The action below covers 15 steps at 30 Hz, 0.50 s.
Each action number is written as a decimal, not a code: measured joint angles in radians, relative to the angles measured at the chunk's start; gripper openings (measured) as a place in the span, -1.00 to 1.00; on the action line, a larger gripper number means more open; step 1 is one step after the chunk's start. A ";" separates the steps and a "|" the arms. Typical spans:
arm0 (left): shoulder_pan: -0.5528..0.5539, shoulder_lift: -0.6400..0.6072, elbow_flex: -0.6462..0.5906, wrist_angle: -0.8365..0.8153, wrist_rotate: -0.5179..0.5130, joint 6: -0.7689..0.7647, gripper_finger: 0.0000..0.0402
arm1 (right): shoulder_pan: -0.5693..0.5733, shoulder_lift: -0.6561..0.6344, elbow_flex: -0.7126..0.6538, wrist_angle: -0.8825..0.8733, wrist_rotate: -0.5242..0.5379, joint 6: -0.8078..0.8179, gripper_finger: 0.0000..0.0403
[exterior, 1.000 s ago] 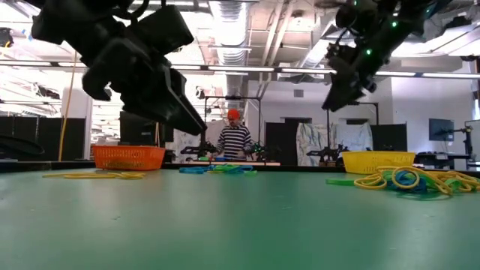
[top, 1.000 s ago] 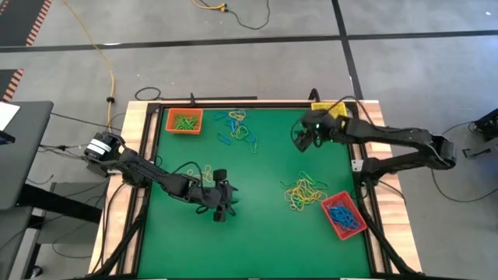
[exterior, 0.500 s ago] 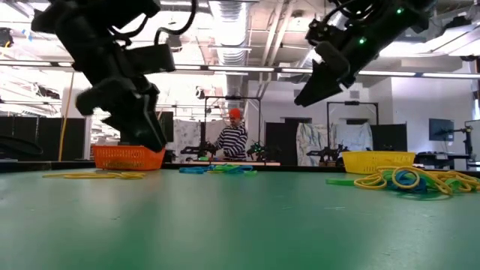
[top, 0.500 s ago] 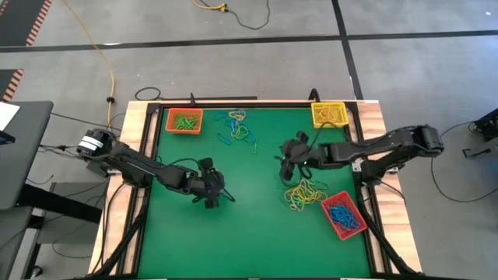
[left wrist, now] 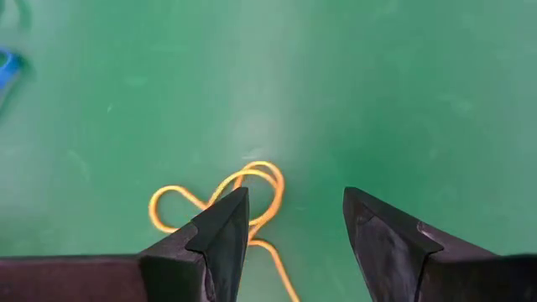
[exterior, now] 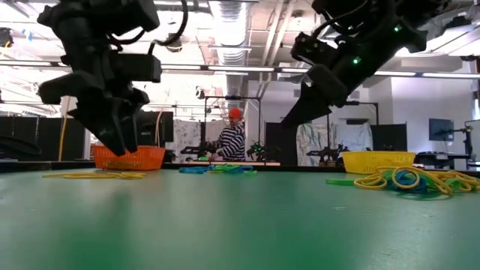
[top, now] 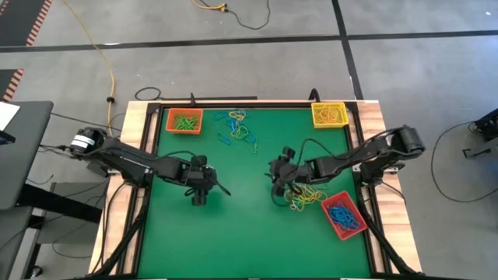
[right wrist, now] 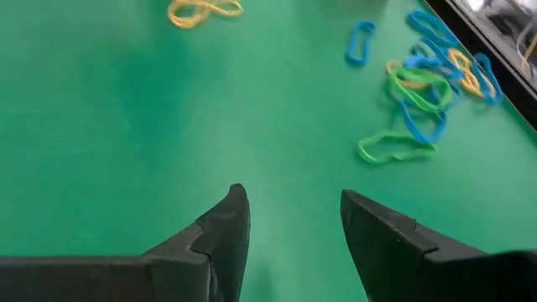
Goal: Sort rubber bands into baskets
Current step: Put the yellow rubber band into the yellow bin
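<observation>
Thin rubber bands (top: 305, 194), yellow, blue and green, lie in loose tangles on the green counter (top: 249, 233). Orange (top: 184, 121), yellow (top: 328, 114) and red (top: 343, 215) baskets sit near its edges. The left tool (top: 198, 196) and right tool (top: 276, 189) hover released, grasping nothing.

Loose rubber bands (top: 237, 127) lie in yellow, blue and green tangles; orange basket (top: 184, 121) holds green ones, yellow basket (top: 328, 114) yellow, red basket (top: 343, 215) blue
</observation>
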 joint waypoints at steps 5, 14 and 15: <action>0.043 0.014 -0.018 0.018 0.045 0.004 -0.12 | 0.022 -0.002 0.001 0.029 -0.002 -0.030 0.06; 0.067 0.057 -0.075 0.111 0.103 0.009 -0.32 | 0.024 -0.002 0.001 0.033 -0.002 -0.030 0.06; 0.068 0.058 -0.075 0.111 0.089 0.009 -0.34 | 0.024 -0.001 0.001 0.033 -0.002 -0.030 0.06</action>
